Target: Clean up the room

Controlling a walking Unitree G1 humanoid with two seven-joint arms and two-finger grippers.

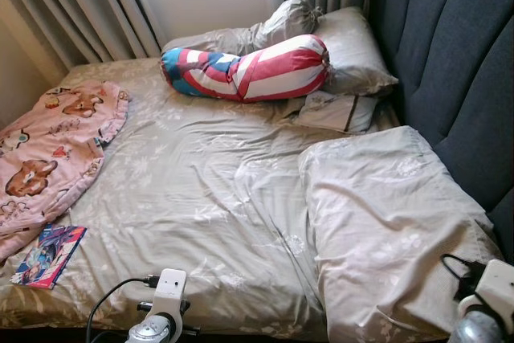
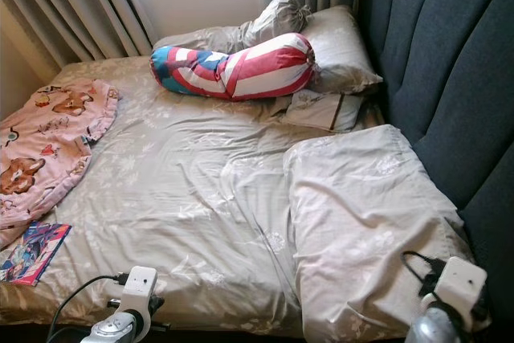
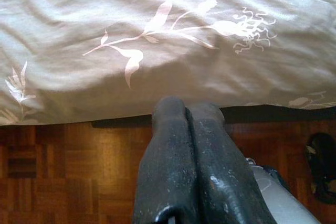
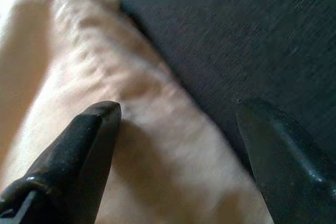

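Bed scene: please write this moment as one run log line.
left gripper: shut, low by bed edge | right gripper: open, over near pillow | book: on bed

We hold both arms low at the near edge of the bed, our left gripper (image 3: 188, 113) with jaws pressed together, our right gripper (image 4: 178, 109) near the bed's right corner with jaws spread wide.

No text can be read anywhere; the comic book's (image 1: 48, 255) cover is too small to make out.
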